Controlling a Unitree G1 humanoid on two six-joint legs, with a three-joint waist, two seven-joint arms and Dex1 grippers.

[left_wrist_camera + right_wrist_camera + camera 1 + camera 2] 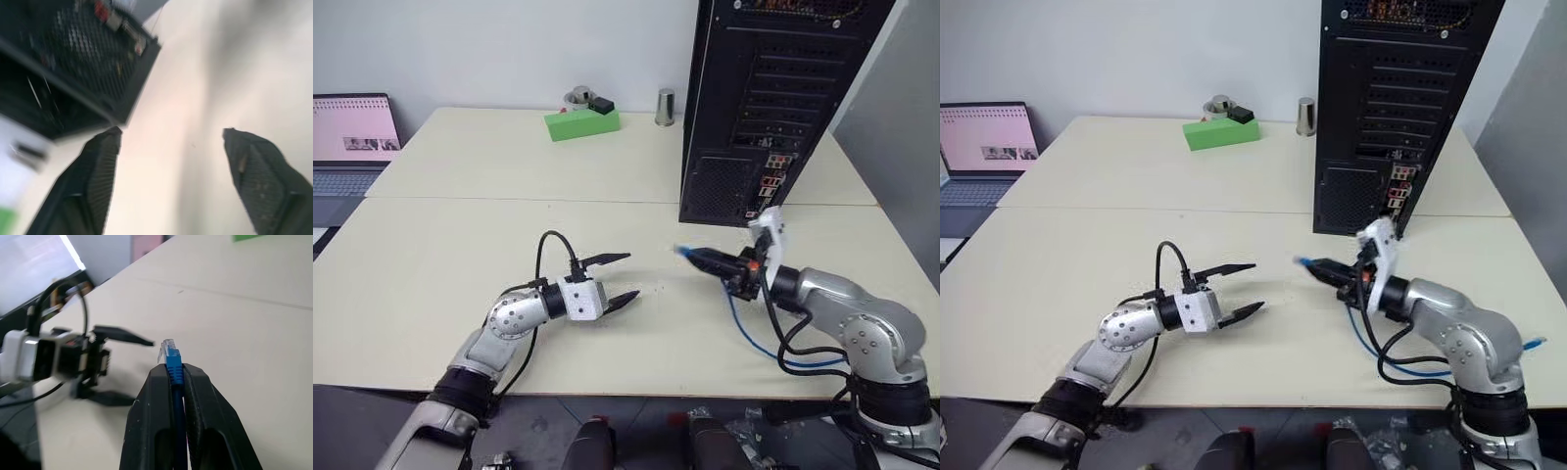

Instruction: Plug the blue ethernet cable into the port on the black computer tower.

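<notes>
Right gripper [697, 257], centre-right, clamped on the blue ethernet cable [174, 363], plug facing away from the black computer tower [764, 98], upper right | left gripper [619, 278] empty, fingers apart | risk: plug meets port misaligned unless turned

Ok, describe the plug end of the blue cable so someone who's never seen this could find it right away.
Start at the black computer tower standing at the table's far right. In front of it the right gripper is shut on the blue ethernet cable. Its clear plug sticks out past the fingertips, unlike the thicker black arm cables nearby.
</notes>
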